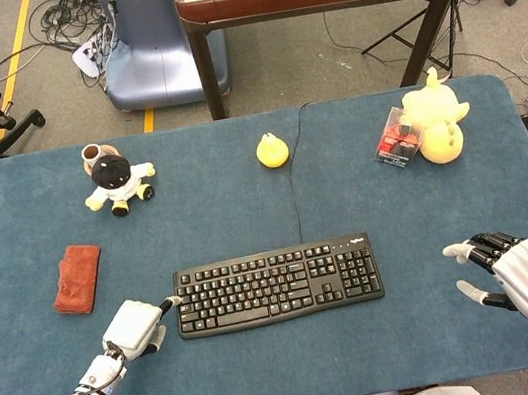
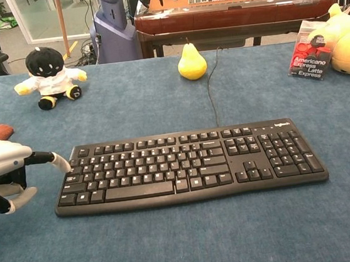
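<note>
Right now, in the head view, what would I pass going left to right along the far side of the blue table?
Black-headed plush doll → yellow pear → red coffee packet → yellow plush toy.

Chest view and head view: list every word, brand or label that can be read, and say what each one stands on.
"Americano Express Latte Express": on the red and black packet leaning against the yellow plush toy.
Brand mark on the black keyboard, top right corner: too small to read.
Key legends on the keyboard: too small to read.
Tiles on the brown table behind: markings blurred, unreadable.
</note>
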Robot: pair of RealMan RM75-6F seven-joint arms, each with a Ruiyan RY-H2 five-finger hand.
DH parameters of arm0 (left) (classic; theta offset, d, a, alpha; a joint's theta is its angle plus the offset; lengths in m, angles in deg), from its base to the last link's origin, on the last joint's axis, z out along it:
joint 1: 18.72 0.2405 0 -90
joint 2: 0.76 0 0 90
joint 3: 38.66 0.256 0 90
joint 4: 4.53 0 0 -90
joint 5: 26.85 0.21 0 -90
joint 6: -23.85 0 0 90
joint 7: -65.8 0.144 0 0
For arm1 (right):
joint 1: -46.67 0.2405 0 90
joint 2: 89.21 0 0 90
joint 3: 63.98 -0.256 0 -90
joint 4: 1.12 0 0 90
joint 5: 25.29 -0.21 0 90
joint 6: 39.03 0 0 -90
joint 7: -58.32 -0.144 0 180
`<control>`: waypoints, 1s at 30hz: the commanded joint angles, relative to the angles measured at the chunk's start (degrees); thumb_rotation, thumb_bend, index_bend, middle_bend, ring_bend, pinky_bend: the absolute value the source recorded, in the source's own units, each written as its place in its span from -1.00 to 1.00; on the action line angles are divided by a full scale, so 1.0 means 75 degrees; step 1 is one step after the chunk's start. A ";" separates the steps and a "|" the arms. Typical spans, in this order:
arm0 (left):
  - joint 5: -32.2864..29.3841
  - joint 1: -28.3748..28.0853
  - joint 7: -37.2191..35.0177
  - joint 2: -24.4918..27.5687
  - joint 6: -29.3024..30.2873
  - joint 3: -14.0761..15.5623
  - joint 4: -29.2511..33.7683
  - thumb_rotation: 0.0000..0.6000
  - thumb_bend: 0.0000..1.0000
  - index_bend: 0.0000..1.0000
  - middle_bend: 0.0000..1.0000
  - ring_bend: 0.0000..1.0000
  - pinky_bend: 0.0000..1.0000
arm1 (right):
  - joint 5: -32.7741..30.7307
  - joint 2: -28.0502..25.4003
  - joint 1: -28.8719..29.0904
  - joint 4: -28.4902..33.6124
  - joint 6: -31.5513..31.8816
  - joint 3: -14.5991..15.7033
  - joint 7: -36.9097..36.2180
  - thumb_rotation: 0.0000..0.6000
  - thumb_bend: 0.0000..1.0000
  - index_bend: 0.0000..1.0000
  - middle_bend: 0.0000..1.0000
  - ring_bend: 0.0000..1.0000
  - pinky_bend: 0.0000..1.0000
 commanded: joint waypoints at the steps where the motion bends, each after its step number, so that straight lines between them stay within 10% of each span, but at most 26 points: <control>1: -0.0051 -0.0017 0.0036 -0.0039 -0.0025 0.0040 -0.0049 1.00 0.05 -0.56 1.00 0.97 1.00 | 0.0004 -0.0003 -0.0002 -0.0003 0.0012 0.0000 -0.0010 1.00 -0.55 -0.24 0.03 -0.16 0.17; 30: 0.0031 -0.0015 0.0119 0.0090 0.0397 0.0200 0.0231 1.00 0.04 -0.54 1.00 0.97 1.00 | 0.0026 -0.0011 -0.0013 -0.0029 0.0078 -0.0003 -0.0069 1.00 -0.55 -0.24 0.03 -0.16 0.17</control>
